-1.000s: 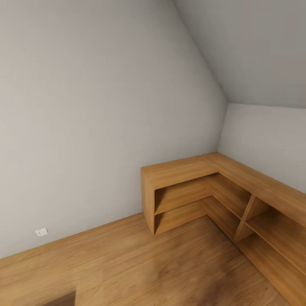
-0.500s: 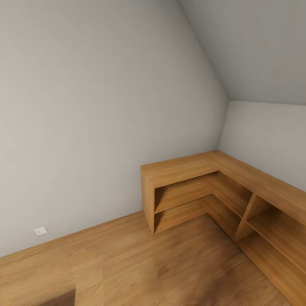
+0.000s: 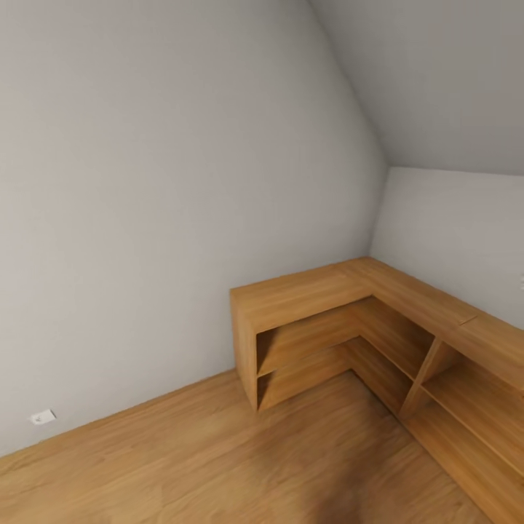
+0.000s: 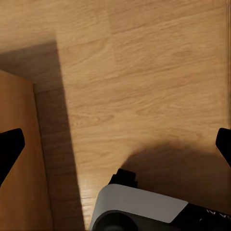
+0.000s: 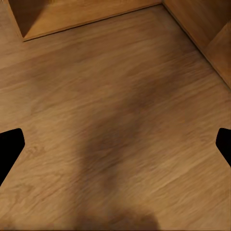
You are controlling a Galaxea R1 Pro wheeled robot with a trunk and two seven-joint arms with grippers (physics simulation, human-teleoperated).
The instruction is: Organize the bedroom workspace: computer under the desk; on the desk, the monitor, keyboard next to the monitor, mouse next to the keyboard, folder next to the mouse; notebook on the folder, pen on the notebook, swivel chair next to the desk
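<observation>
Wooden floor (image 3: 182, 451) meets corner shelving (image 3: 349, 327); both pincers (image 4: 115, 144) (image 5: 115, 144) spread wide.

Bare attic-style home room: sloped ceiling (image 3: 437, 73) above L-shaped wooden shelf unit (image 3: 342, 327), wood floor (image 3: 182, 458), wall socket (image 3: 41, 418).

Soft, even light; blurred dark shadows on the wooden floor (image 5: 120, 120).

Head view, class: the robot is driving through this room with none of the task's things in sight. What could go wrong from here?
1. The base may bump the wooden L-shaped shelf unit, which stands low in the corner close ahead.
2. Both grippers, left and right, hang open over the floor; a fingertip might clip the shelf on a turn.
</observation>
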